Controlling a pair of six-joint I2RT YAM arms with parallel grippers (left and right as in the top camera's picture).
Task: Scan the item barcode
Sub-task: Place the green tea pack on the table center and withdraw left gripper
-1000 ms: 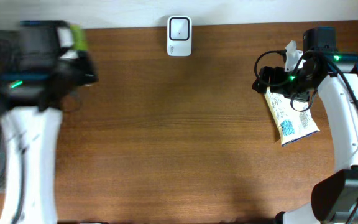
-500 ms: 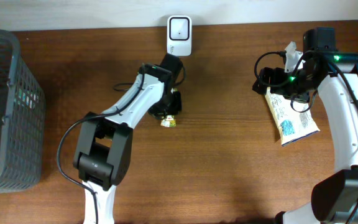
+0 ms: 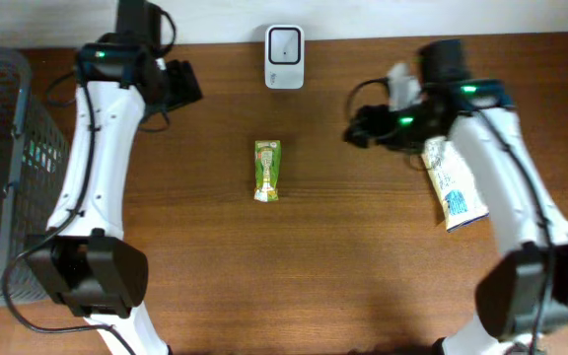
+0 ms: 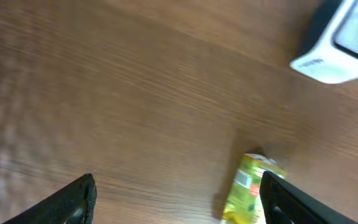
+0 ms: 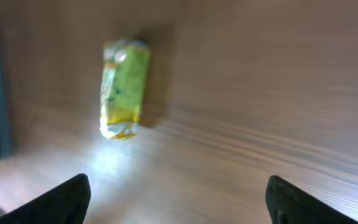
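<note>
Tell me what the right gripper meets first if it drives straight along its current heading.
Probably bare table: the right gripper angles down at the wood. The green packet lies ahead but off its centre line; depth is unclear.

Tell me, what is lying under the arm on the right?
A white printed packet lies on the table there. The right arm covers its upper end, so what is printed on that part cannot be seen.
</note>
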